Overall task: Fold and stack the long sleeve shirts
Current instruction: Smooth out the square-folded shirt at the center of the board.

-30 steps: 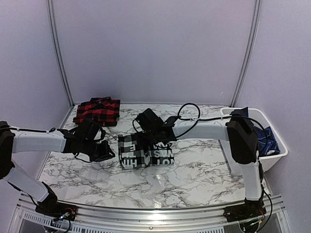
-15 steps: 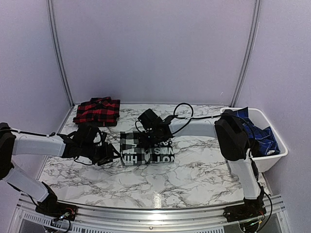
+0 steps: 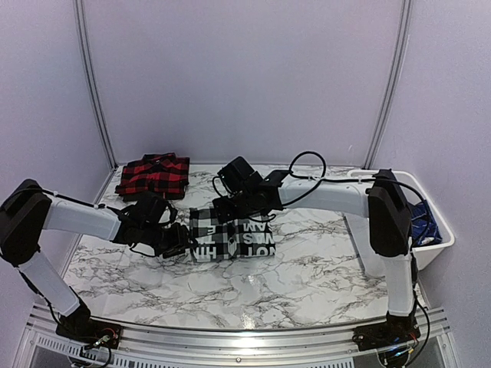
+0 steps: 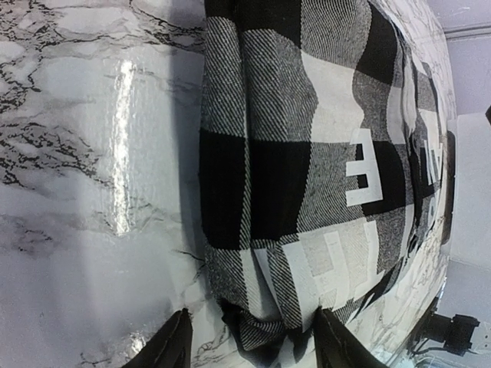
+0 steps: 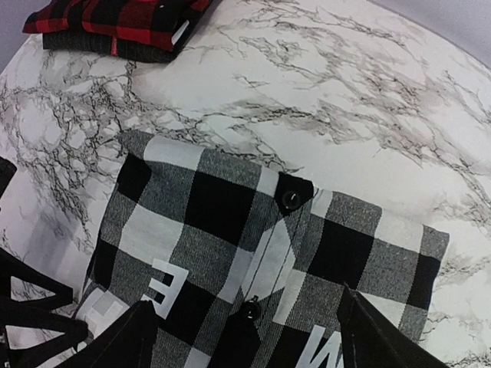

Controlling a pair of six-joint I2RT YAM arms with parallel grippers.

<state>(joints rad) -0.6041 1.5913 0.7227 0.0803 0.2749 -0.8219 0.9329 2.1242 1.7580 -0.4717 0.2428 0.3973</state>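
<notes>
Folded black-and-white flannel shirt (image 3: pixel 232 234), long axis left-right | left claw (image 3: pixel 181 242) wide at its left edge | right claw (image 3: pixel 230 210) wide over far edge

Soft, even, bright light leaves only a faint shadow on the marble table (image 4: pixel 61 253) beside the black-and-white shirt (image 4: pixel 307 153). A white glare streak crosses that glossy surface in the left wrist view. The overhead view is slightly soft; the wrist views are sharp.
</notes>
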